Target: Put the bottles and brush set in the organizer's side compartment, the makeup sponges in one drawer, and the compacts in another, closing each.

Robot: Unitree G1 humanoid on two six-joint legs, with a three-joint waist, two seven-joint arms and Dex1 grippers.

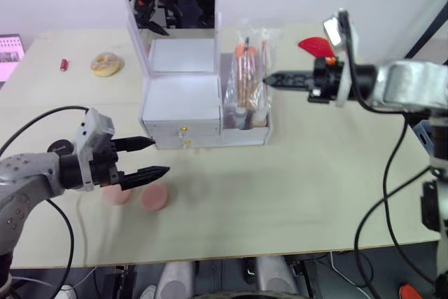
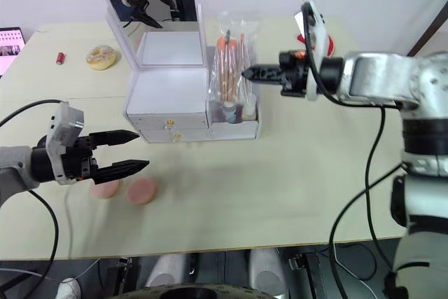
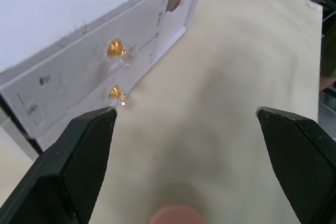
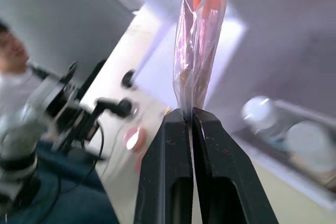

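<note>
The white organizer (image 1: 180,103) stands mid-table with its mirror lid up and both gold-knobbed drawers (image 3: 116,49) shut. Its side compartment (image 1: 245,127) holds white-capped bottles (image 1: 241,117); above it is the brush set (image 1: 248,68), a clear bag of orange-handled brushes held in the air. My right gripper (image 1: 268,80) is shut on the bag's edge (image 4: 202,19). My left gripper (image 1: 159,157) is open and empty in front of the drawers, just above two pink round pads (image 1: 154,198) lying on the table; I cannot tell whether they are sponges or compacts.
A doughnut-shaped item (image 1: 106,64) and a small red tube (image 1: 64,65) lie at the back left, and a screen (image 1: 8,50) sits at the left edge. A red object (image 1: 316,45) lies behind my right gripper. A person (image 4: 13,51) is on my side of the table.
</note>
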